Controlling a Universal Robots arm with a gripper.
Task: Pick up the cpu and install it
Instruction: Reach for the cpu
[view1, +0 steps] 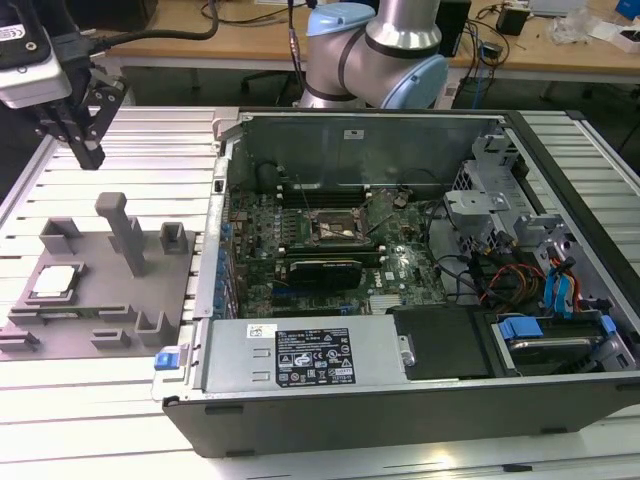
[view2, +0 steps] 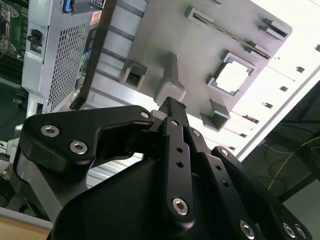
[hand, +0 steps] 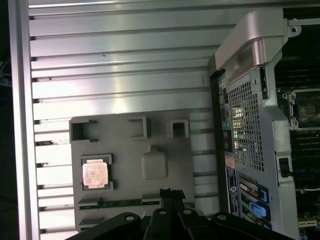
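The cpu (view1: 55, 282) is a small square chip with a pale metal top, lying flat in a recess of the grey fixture plate (view1: 105, 305) at the exterior view's left. In both wrist views the cpu (view2: 234, 77) (hand: 95, 173) sits free, with nothing touching it. My black gripper (view1: 92, 152) hangs high above the table behind the fixture, well clear of the chip. Its fingers (view2: 172, 107) (hand: 167, 192) are pressed together, shut and holding nothing. The empty processor socket (view1: 335, 228) (hand: 305, 107) lies in the middle of the motherboard inside the open computer case (view1: 300, 365).
A tall grey post (view1: 125, 235) and several low blocks stand up from the fixture plate near the chip. The case's side wall (view1: 215, 250) rises between fixture and motherboard. Drive cages and cables (view1: 520, 270) fill the case's right end. The ribbed aluminium table (view1: 150, 150) stretches behind the fixture.
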